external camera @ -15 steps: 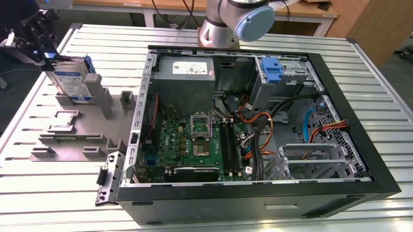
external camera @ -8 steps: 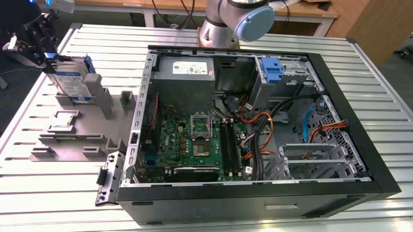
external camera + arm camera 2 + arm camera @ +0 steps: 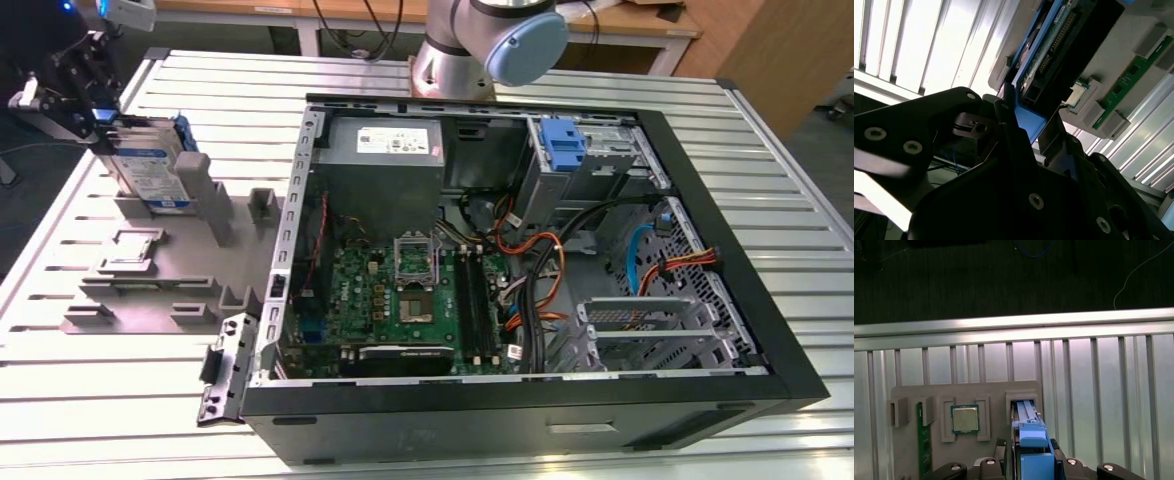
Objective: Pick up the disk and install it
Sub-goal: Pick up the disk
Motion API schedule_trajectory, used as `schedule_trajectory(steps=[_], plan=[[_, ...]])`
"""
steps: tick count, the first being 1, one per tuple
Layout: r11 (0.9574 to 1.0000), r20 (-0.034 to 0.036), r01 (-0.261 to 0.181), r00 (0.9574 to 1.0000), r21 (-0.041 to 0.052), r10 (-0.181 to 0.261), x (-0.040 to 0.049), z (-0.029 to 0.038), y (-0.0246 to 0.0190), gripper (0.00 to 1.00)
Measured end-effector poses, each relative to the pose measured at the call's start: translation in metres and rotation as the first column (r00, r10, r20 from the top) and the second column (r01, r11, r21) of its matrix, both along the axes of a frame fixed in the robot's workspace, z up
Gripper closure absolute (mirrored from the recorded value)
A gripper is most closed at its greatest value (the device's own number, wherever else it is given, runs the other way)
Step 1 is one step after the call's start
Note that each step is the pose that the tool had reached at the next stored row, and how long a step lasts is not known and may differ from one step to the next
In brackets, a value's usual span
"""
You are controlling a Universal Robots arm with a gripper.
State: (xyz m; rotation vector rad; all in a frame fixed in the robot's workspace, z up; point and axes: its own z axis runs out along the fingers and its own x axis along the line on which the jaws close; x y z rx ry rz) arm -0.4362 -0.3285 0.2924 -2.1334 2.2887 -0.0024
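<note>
**Disk gripped at the holder, not in the case**

- End effector (image 3: 104, 118) is clenched on the top end of the disk (image 3: 147, 165). In both wrist views the black fingers (image 3: 1058, 460) sit on either side of the disk's blue rail.
- The disk stands on edge, leaning a bit, at the back corner of the grey holder (image 3: 160, 285) on the exterior view's left. Its lower end is at the holder's slot; I can't tell whether it is fully seated or just lifted.
- Holder contents in the first wrist view: disk (image 3: 1029, 427) in the end slot, processor chip (image 3: 964, 419) flat in the pocket next to it, memory stick (image 3: 924, 440) on edge in the slot beyond that. The second wrist view shows the same chip (image 3: 1076, 95) and stick (image 3: 1126, 82) beside the disk (image 3: 1054, 42).
- The holder lies on the slatted metal desk (image 3: 134, 410), just beside the computer case (image 3: 534, 395).
- The case lies on its side with the panel off. Inside: motherboard (image 3: 400, 290) on the floor, grey power supply (image 3: 380, 145) in the far corner, and a blue caddy (image 3: 567, 145) in the drive bay next to it, with no drive visible in it. Cable bundles run along the exterior view's right side.
</note>
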Motion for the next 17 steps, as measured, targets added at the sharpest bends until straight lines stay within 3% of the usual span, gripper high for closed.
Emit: schedule_trajectory(steps=[7,17], plan=[[1.0000,0.0001,0.000,1.0000,0.0001,0.000,0.0000,-0.0017,0.0025,0.55],[1.0000,0.0000,0.000,1.0000,0.0000,0.000,-0.0001,-0.0028,0.0028,0.55]])
